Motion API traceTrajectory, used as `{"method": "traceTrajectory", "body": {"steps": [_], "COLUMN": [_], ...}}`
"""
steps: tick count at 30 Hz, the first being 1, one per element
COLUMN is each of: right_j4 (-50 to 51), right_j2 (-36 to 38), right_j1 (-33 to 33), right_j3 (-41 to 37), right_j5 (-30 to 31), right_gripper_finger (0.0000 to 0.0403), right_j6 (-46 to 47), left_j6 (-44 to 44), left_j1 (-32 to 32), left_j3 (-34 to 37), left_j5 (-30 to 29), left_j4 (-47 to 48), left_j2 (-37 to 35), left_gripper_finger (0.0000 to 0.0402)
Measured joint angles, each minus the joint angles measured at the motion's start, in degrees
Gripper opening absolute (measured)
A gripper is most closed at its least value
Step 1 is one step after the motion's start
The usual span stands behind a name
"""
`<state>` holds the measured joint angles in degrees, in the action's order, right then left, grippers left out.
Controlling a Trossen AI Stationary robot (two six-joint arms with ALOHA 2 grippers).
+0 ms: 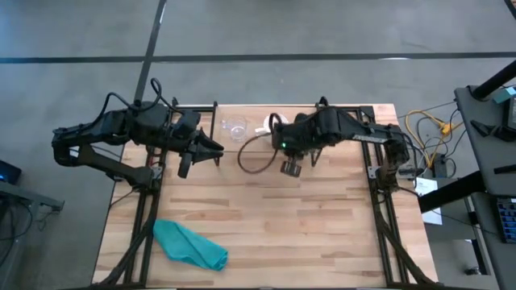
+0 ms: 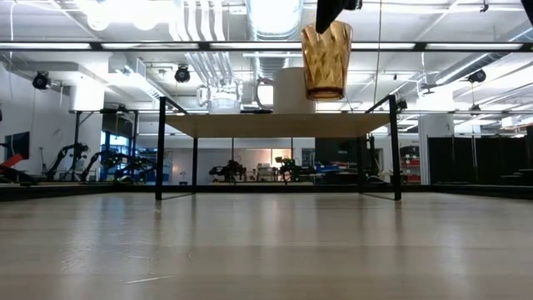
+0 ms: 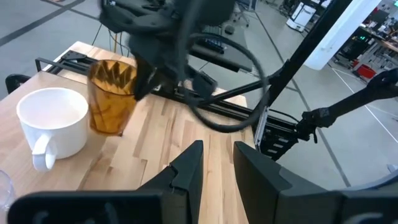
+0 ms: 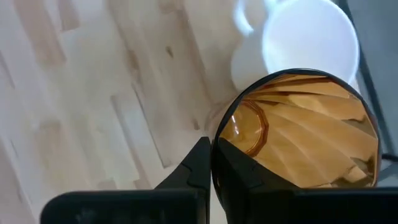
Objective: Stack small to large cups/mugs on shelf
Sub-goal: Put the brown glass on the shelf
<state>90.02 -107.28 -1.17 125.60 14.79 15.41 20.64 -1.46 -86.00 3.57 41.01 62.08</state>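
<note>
Right gripper (image 4: pixel 211 163): jaws clamped on the rim of the amber cup (image 2: pixel 326 58), holding it upright in the air above the shelf (image 2: pixel 275 125).
White mug (image 3: pixel 53 124): standing on the shelf, just beside the amber cup.
Clear glass cup (image 1: pixel 235 128): on the shelf, near the mug.
Left gripper (image 3: pixel 216 163): over the shelf's left end, jaws slightly apart, holding nothing.
Teal cloth (image 1: pixel 189 244): on the desk (image 1: pixel 266 234), well apart from the shelf.

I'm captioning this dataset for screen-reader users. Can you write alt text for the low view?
Seen from table-top height, an amber cup hangs in the air above the shelf, held from above by the right gripper. A white mug and a small clear glass cup stand on the shelf board, with a workshop room behind.
</note>
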Motion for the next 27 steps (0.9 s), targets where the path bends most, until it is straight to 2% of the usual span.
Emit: {"method": "traceTrajectory", "body": {"steps": [9, 17, 21, 27], "right_j4": [0.00, -0.07, -0.07, 0.12], "right_j2": [0.04, 2.41, 6.56, 14.42], "right_j1": [0.09, 0.04, 0.04, 0.00], "right_j3": [0.00, -1.19, -5.58, -17.32], "right_j5": [-1.99, -2.66, -2.71, -2.71], "right_gripper_finger": [0.0013, 0.0013, 0.0013, 0.0013], "right_j6": [2.72, 1.29, 2.06, 3.86], "left_j6": [-0.05, -0.48, -0.50, -2.89], "left_j1": [0.00, 0.00, 0.00, 0.00], "left_j3": [0.00, 0.05, 0.09, 0.09], "left_j5": [0.02, 0.02, 0.02, 0.02], "left_j4": [0.00, 0.16, 0.37, 0.29], "left_j2": [0.00, -0.06, -0.26, -0.28], "left_gripper_finger": [0.0074, 0.0074, 0.0074, 0.0074]}}
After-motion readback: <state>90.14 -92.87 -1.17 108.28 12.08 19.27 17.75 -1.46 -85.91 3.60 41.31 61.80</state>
